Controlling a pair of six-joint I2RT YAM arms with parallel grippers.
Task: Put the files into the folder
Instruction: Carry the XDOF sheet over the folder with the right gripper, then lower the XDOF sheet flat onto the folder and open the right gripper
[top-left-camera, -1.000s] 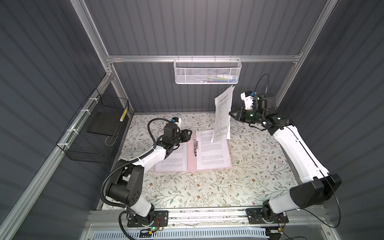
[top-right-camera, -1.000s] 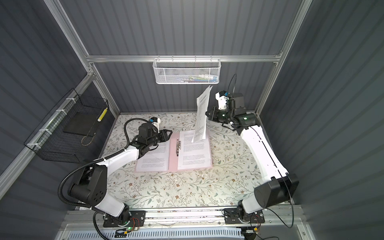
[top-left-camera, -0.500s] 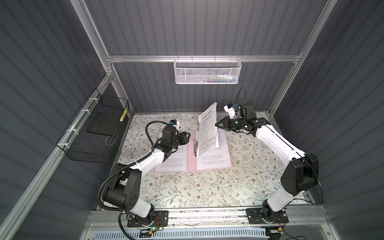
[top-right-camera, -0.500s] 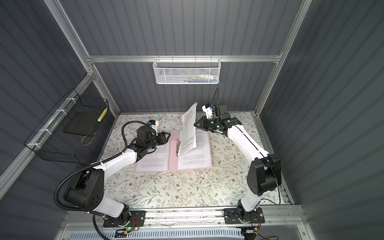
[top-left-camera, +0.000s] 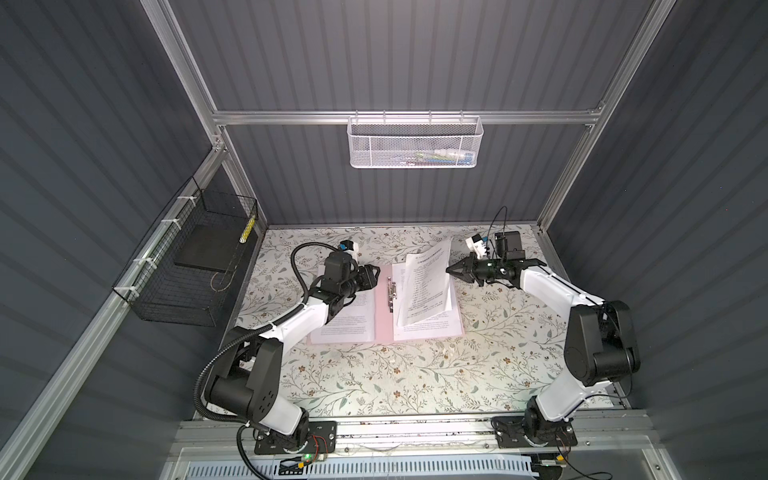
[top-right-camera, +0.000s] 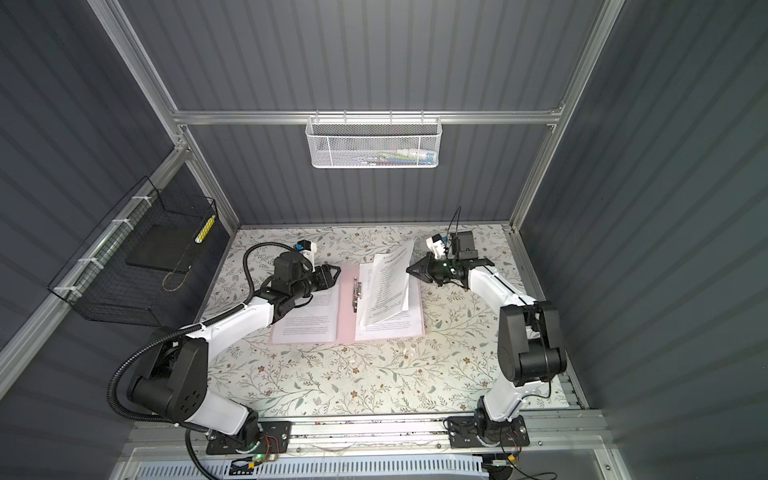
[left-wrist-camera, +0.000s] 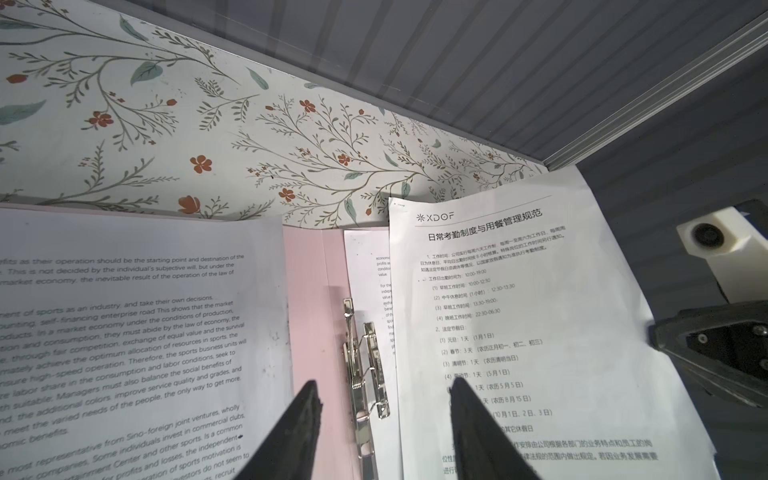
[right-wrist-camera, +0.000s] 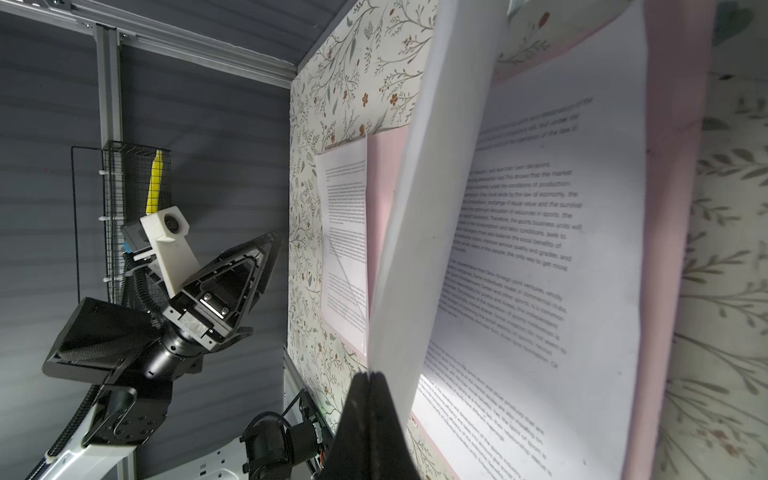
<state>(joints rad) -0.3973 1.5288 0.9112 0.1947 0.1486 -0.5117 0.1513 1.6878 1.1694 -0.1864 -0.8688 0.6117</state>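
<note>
The pale pink folder (top-left-camera: 384, 320) (top-right-camera: 345, 324) lies open on the floral table, its metal clip (top-left-camera: 390, 293) (left-wrist-camera: 365, 374) along the spine. One printed sheet (top-left-camera: 349, 320) rests on its left flap and another (top-left-camera: 432, 328) (right-wrist-camera: 540, 249) on its right flap. My right gripper (top-left-camera: 448, 270) (top-right-camera: 408, 270) (right-wrist-camera: 368, 376) is shut on the right edge of a third sheet (top-left-camera: 428, 282) (left-wrist-camera: 540, 332) with a logo header. That sheet slopes above the right flap, and its left edge reaches down near the clip. My left gripper (top-left-camera: 377, 274) (left-wrist-camera: 383, 382) hovers open above the spine, holding nothing.
A black wire basket (top-left-camera: 191, 266) on the left wall holds a black slab and a yellow item. A white mesh basket (top-left-camera: 413, 141) hangs on the back wall. The back wall stands close behind the folder.
My right gripper has carried the held sheet straight down, from hanging upright high above the table to sloping low over the right flap. The left gripper has barely moved.
</note>
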